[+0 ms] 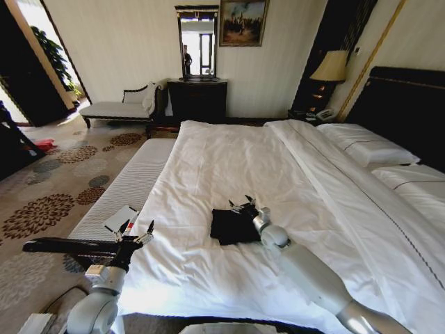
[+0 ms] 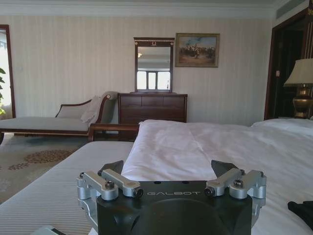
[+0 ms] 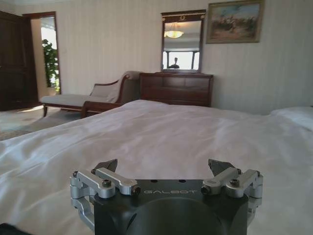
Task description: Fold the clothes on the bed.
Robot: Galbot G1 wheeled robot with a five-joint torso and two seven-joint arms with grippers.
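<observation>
Head view, folded black T-shirt (image 1: pixel 233 227) lying crosswise on bed (image 1: pixel 208 167), both tools released.

You get daylight flooding in from the doorway (image 1: pixel 31 28), glare on the white duvet (image 1: pixel 229 167), and wide-angle bending at the head view's edges.

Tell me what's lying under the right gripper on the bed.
The right gripper, open, sits at the far edge of the folded black T-shirt, which lies on the bed's white duvet. The shirt's lettering is hidden.
</observation>
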